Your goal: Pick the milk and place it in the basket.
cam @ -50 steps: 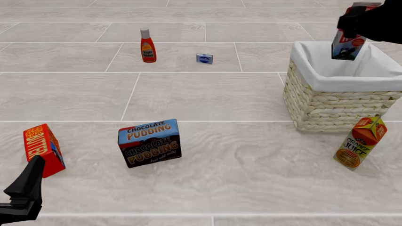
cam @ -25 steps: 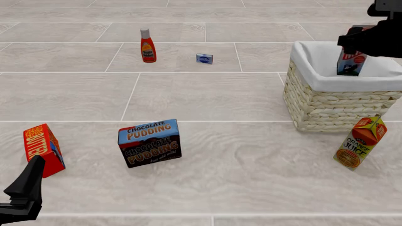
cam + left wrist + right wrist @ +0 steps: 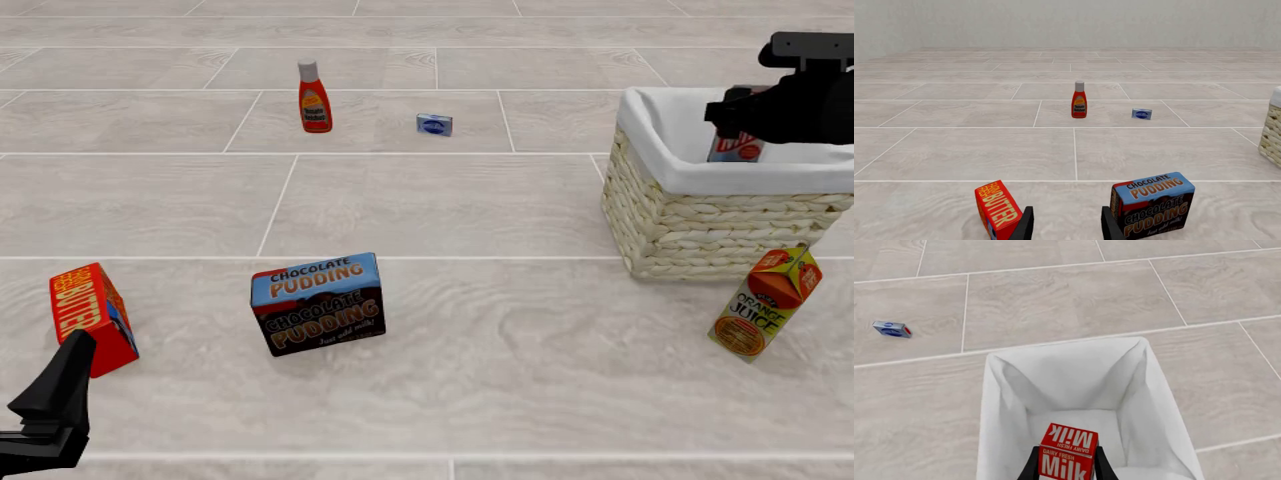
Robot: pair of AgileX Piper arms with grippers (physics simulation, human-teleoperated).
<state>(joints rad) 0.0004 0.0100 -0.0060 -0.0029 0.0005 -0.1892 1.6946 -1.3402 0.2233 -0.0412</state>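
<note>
The milk (image 3: 733, 148), a red carton with white "Milk" lettering, hangs inside the basket (image 3: 707, 225), and only its upper part shows over the cloth rim. My right gripper (image 3: 742, 120) is shut on its top. In the right wrist view the milk (image 3: 1067, 452) sits between my two fingers (image 3: 1029, 466) above the basket's white lining (image 3: 1054, 375). My left gripper (image 3: 54, 400) is low at the near left, open and empty. In the left wrist view its fingers (image 3: 1025, 227) stand apart with nothing between them.
An orange juice carton (image 3: 765, 302) leans just in front of the basket. A chocolate pudding box (image 3: 318, 302) and a red butter box (image 3: 91, 318) lie near my left gripper. A red sauce bottle (image 3: 314, 97) and a small blue box (image 3: 434, 124) sit farther back.
My right gripper has come down with the milk, from above the basket's rim to inside it. The left arm has not moved.
</note>
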